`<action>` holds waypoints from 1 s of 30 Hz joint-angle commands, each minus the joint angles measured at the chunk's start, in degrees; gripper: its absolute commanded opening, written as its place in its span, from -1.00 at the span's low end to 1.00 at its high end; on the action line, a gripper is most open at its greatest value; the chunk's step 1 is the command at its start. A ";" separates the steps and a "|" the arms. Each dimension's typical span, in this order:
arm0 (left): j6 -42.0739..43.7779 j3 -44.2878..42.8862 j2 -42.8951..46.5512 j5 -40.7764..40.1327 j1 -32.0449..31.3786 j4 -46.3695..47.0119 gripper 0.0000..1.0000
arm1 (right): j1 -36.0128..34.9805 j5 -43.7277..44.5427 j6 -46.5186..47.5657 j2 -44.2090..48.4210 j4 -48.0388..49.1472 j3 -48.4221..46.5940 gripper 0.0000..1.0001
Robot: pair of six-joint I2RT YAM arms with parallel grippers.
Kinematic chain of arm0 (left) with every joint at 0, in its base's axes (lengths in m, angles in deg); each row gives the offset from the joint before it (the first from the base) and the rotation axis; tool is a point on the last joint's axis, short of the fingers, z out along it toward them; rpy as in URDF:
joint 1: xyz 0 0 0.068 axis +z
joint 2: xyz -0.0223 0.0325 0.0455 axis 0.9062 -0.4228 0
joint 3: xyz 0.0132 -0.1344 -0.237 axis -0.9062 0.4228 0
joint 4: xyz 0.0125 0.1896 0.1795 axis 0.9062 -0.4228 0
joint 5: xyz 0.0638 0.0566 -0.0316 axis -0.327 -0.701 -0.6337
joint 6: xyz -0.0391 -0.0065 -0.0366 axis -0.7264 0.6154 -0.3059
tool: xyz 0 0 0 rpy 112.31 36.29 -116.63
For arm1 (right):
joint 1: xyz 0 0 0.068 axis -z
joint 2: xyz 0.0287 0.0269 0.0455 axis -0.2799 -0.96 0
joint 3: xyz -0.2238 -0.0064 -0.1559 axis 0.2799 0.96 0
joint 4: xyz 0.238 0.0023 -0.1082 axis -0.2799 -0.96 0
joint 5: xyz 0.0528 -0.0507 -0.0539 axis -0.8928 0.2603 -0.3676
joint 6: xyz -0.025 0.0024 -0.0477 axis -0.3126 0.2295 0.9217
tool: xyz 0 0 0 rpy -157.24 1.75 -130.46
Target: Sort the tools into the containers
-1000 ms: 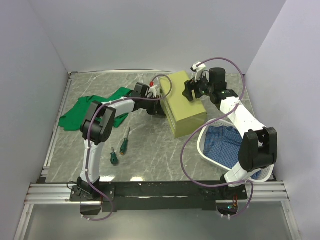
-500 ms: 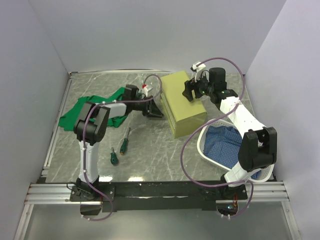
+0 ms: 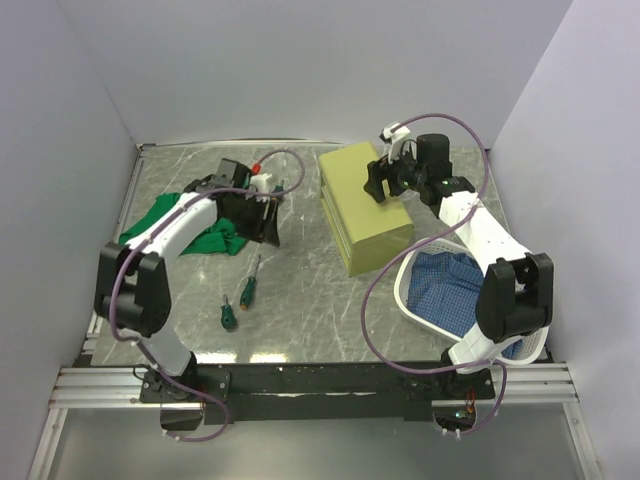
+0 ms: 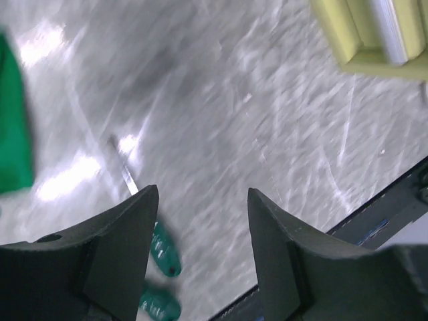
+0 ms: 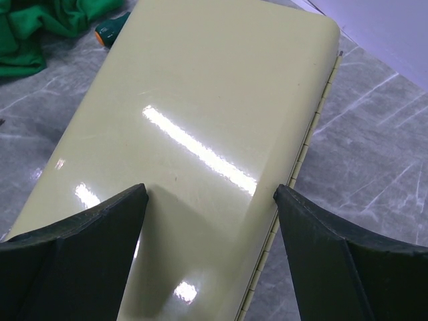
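My left gripper hangs with its jaws apart and nothing between them, over the table between the green cloth and the chest. At its 6 o'clock in the top view lies the nearer screwdriver, long axis running 1 to 7 o'clock with the handle toward the arm bases, and the second screwdriver lies just beyond it. My right gripper, spread wide and empty, sits over the chest lid at 3 o'clock, well apart from both, so I judge the left arm nearer for the pick.
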 commanded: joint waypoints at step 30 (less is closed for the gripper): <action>-72.48 8.46 -27.77 25.39 -5.25 103.41 0.04 | -2.47 3.66 0.69 -7.82 -22.05 -0.67 0.73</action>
